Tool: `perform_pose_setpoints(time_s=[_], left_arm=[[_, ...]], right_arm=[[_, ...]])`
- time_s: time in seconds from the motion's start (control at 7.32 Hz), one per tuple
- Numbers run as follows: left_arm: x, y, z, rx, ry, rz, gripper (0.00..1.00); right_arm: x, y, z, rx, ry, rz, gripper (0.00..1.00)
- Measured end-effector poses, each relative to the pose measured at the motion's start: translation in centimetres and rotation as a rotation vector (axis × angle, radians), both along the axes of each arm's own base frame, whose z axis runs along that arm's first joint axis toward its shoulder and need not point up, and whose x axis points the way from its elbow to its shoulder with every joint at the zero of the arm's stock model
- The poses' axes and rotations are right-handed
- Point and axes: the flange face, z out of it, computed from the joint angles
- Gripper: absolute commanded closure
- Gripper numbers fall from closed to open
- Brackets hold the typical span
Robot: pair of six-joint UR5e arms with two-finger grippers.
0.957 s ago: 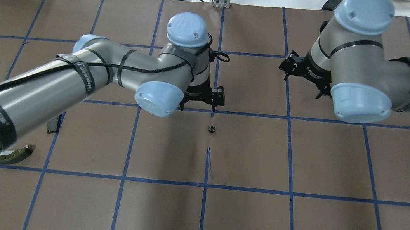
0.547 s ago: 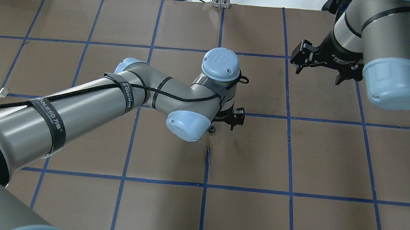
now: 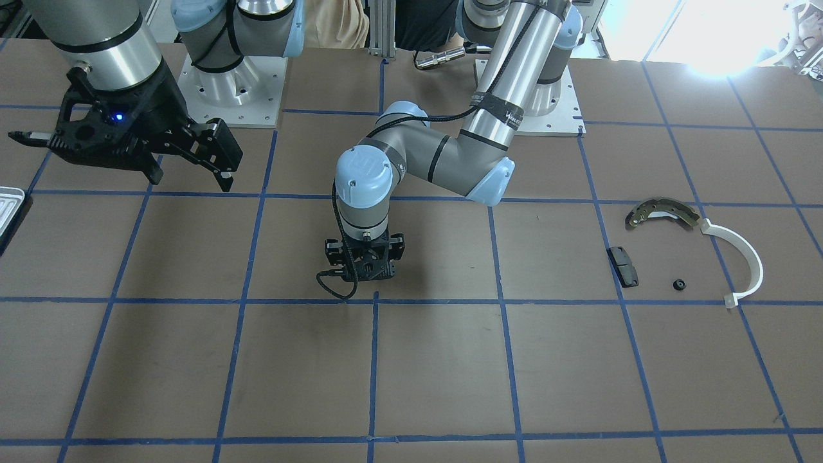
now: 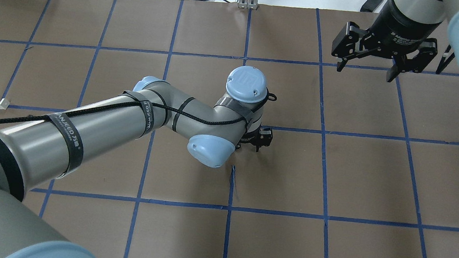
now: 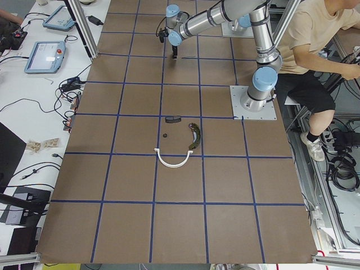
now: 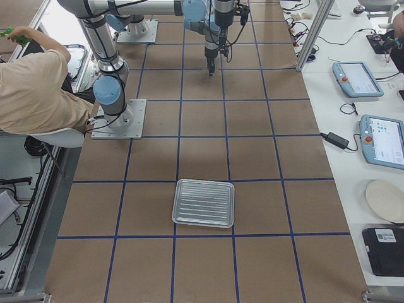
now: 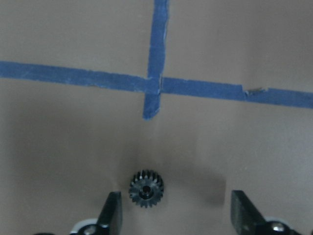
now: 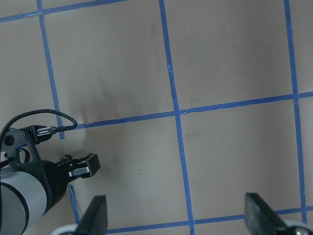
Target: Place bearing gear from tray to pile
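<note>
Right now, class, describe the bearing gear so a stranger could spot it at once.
Follow the left arm to the table's middle, by a tape crossing. Between the open jaws of the left gripper lies the bearing gear: small, black, toothed, far from the pile.

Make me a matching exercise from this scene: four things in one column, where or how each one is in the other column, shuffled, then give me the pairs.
Column one
1. small black toothed gear
2. pale silver ribbed metal tray
3. white plastic arc
4. right gripper

Column two
A. open, raised above the table, holding nothing
B. beside the olive curved metal brake shoe
C. lying flat with nothing in it
D. on the table between the open left gripper's fingers, nearer one of them

Pairs: 1-D, 2-C, 3-B, 4-A
</note>
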Motion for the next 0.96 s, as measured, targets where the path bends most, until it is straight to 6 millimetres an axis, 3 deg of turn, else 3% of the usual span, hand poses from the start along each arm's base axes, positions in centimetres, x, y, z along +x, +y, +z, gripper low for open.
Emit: perform_pose_setpoints(time_s=[0.14,0.41,0.82,0.96], left_arm=[[0.2,-0.1,0.2,-0.007,0.004,0.001,0.82],[0.4,-0.3,0.6,-0.017,0.008,0.003,0.97],[2.1,-1.3,2.0,-0.036,0.004,0.018,1.00],[5.1,-2.7,3.1,-0.043,-0.044,0.010,1.00]], right_arm=[[0.0,-0.3,0.0,0.010,0.001,-0.001,0.00],[0.0,-0.6,-0.5,0.020,0.006,-0.004,0.00],[0.0,-0.3,-0.8,0.034,0.006,-0.009,0.00],[0.0,-0.3,-0.9,0.036,0.007,-0.006,0.00]])
